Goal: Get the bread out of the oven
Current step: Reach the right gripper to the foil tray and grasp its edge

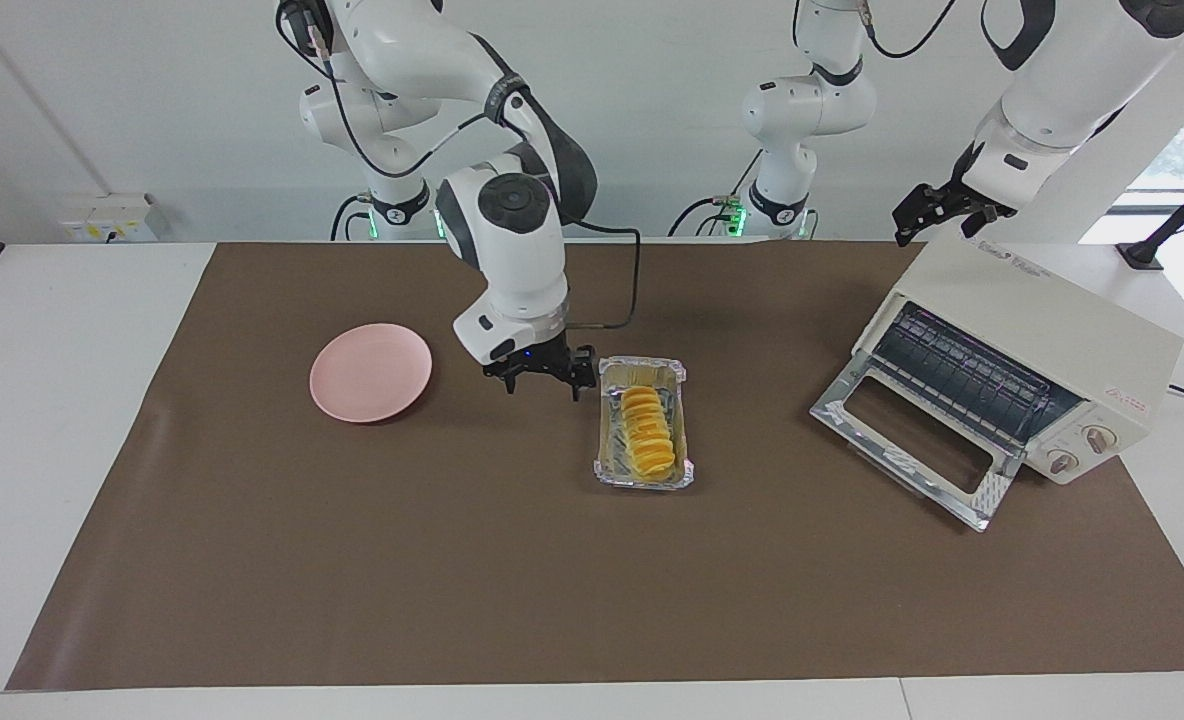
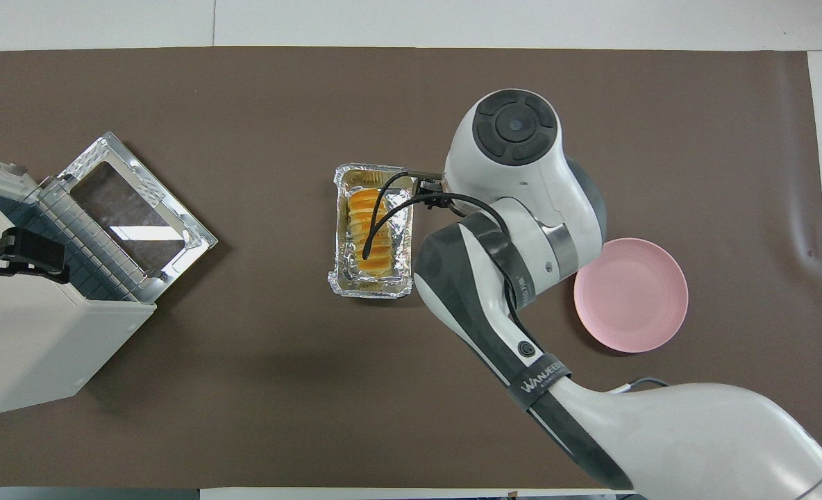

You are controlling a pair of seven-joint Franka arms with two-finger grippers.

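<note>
- The bread [image 1: 648, 432] is lying in the foil tray [image 1: 604, 440] on the brown mat [image 1: 352, 560], already out of the oven [image 1: 1042, 340] and well apart from it, so what is left looks like the grasp, then the carrying and the release.
- The right pincer [image 1: 544, 375] is hanging well above the mat beside the tray's half farther from the robots, on the side toward the pink plate [image 1: 371, 371]. Its fingers are standing apart and gripping nothing; from the facing view they appear clear of the foil.
- To finish well, the right arm should be moving over the tray before lowering straight down to grasp, since a slanted approach could be catching the thin foil rim and dragging the tray.
- The cable looping off the wrist is crossing over the loaf in the overhead view; a slow lift would be keeping it from snagging.
- The oven door [image 1: 912, 455] is lying dropped open, the wire rack [image 1: 962, 375] bare. The left pincer [image 1: 937, 212] is waiting with its fingers spread above the oven's top, at the front edge by the open door, holding nothing.
- If the loaf is meant for the plate, a soft grip across its ridges would be wise, as it looks easily crushed.
</note>
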